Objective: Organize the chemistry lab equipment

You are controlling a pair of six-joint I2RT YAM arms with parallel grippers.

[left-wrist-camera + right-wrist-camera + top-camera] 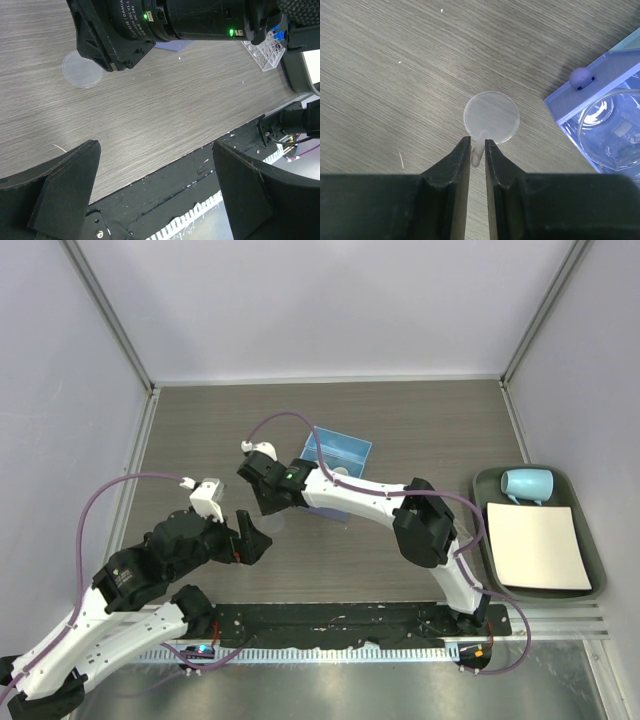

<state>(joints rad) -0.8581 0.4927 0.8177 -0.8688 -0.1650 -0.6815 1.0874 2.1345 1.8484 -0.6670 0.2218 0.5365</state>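
Observation:
My right gripper [477, 145] is shut on a small pale stub [478, 150] that overlaps the near rim of a small white round dish [491, 116]; I cannot tell whether the stub is part of the dish. The dish also shows in the left wrist view [82, 70], lying on the table beside that gripper. The blue tray [580, 100] stands just right of it with a tiny clear beaker [615, 127] inside, and shows from above [342, 448]. The clear tube rack [265, 52] holds blue-capped tubes [278, 35]. My left gripper [155, 185] is open and empty near the table's front edge [258, 540].
A dark green tray [597, 585] at the right holds a pale blue mug [527, 483] and a white sheet [538, 545]. The right arm [380, 502] stretches across the table's middle. Enclosure walls stand on three sides.

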